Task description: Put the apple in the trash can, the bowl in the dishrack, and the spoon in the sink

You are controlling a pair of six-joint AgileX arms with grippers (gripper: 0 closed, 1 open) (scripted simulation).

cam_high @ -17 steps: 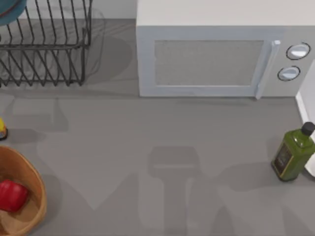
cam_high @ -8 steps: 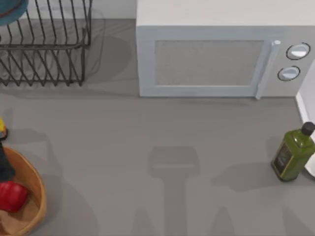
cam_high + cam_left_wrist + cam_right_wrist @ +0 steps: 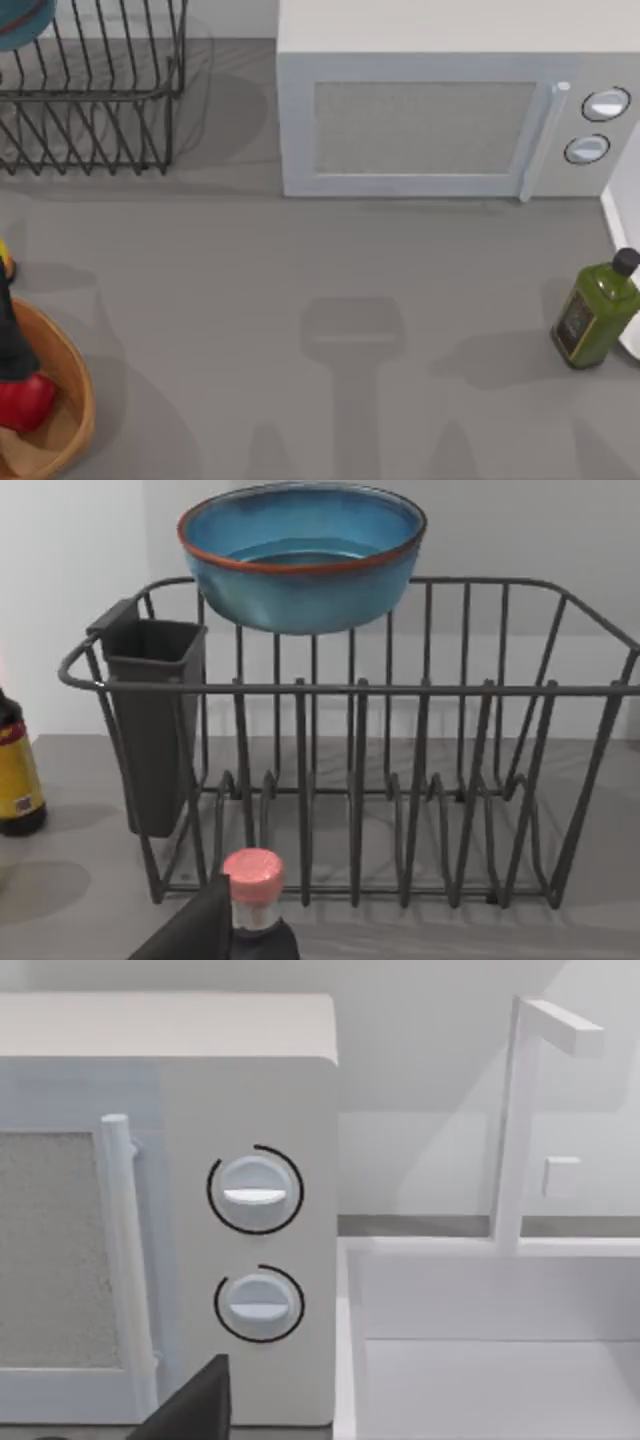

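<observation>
Lower now, my left arm's dark claw, finger state indiscernible, overlaps the glossy apple inside the round wooden trash can.

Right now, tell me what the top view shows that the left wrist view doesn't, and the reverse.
Top view: the apple in the trash can, the microwave, a green bottle. Left wrist view: the whole bowl on the rack's top rim, a dark cup hung on the rack. Both: the dishrack.
</observation>
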